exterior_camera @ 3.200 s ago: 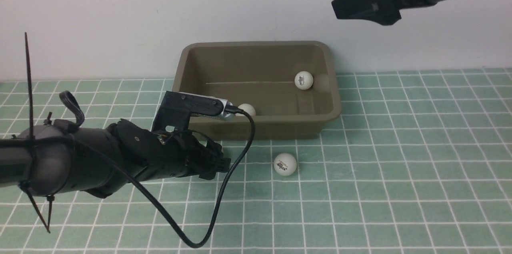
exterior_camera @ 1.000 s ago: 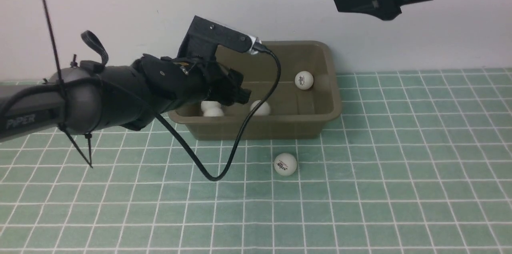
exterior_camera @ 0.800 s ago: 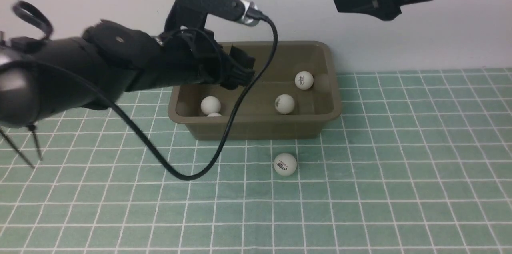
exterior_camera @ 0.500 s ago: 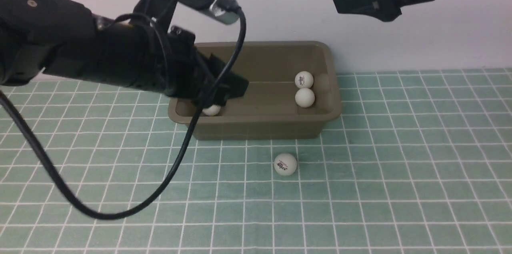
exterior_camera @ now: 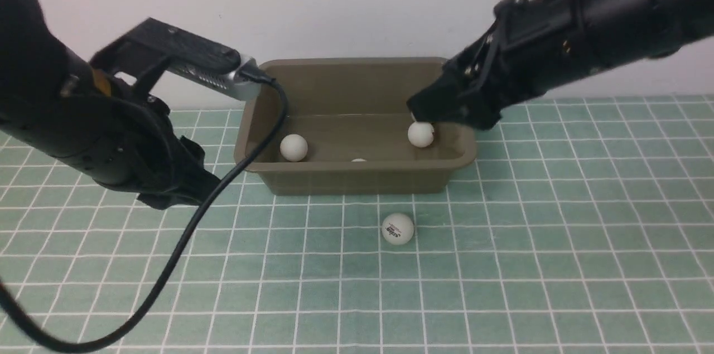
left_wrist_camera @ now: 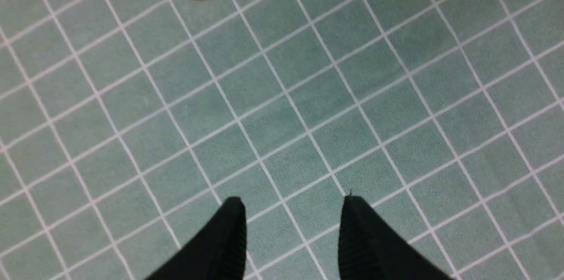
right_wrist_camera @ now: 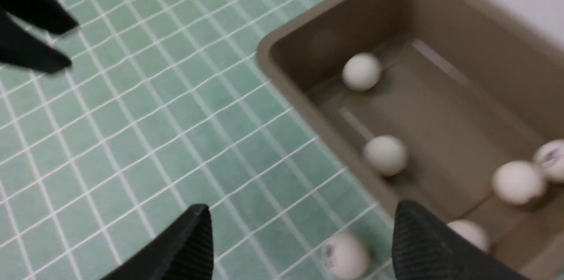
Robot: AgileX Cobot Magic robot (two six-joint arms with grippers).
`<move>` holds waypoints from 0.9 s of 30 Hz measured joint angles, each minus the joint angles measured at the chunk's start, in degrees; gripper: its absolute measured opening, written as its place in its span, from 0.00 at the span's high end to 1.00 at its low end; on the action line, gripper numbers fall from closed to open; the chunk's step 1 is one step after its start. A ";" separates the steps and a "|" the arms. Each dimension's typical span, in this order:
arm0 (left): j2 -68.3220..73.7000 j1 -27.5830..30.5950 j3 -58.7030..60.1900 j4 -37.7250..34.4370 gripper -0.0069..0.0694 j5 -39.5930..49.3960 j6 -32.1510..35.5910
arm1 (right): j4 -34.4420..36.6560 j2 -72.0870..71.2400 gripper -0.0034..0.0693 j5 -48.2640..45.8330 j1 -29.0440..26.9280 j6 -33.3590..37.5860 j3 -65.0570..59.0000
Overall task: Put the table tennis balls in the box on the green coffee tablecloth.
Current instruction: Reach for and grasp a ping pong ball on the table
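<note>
Closest to us, one small white matte table tennis ball (exterior_camera: 397, 228) with a dark printed logo sits loose on the teal-green grid-lined tablecloth (exterior_camera: 502, 287). It's below the right gripper (right_wrist_camera: 303, 206) and a bit to our side of it, just outside the near wall of the olive-brown rectangular plastic tub (exterior_camera: 357, 178). That gripper's fingers are spread wide with nothing in them, and it hangs over the tub's right end. The left gripper (left_wrist_camera: 291, 200) is parted and empty too, off past the tub's left end over bare cloth, well apart from that ball.

What we'd worry about: a smooth round ball on flat cloth will squirt away if one finger touches it first, and then it rolls off across the cloth. Coming down from over the tub, the right fingers could also clip the rim and shove the tub. And if both arms go for the one ball, they could collide.

Further back are the balls in the tub (exterior_camera: 293, 147). We count five in the blurry right wrist view, white spheres scattered on the floor, two close together under the right gripper.
</note>
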State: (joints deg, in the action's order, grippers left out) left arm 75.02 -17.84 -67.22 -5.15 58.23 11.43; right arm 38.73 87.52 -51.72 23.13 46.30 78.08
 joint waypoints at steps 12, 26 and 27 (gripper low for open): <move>-12.16 0.00 0.00 -0.24 0.56 -0.63 -2.35 | 9.90 2.72 0.27 21.21 3.37 -3.35 -20.22; -12.16 0.00 0.00 -3.45 0.56 -1.01 -2.04 | 30.67 19.49 0.27 28.62 3.37 7.36 -18.72; -12.16 0.00 0.00 -3.45 0.56 -1.08 -2.04 | 32.20 20.22 0.27 28.16 3.37 8.75 -18.06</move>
State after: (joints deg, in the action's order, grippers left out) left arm 62.86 -17.84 -67.22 -8.61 57.15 9.39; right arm 70.93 107.74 -23.57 26.50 55.05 60.02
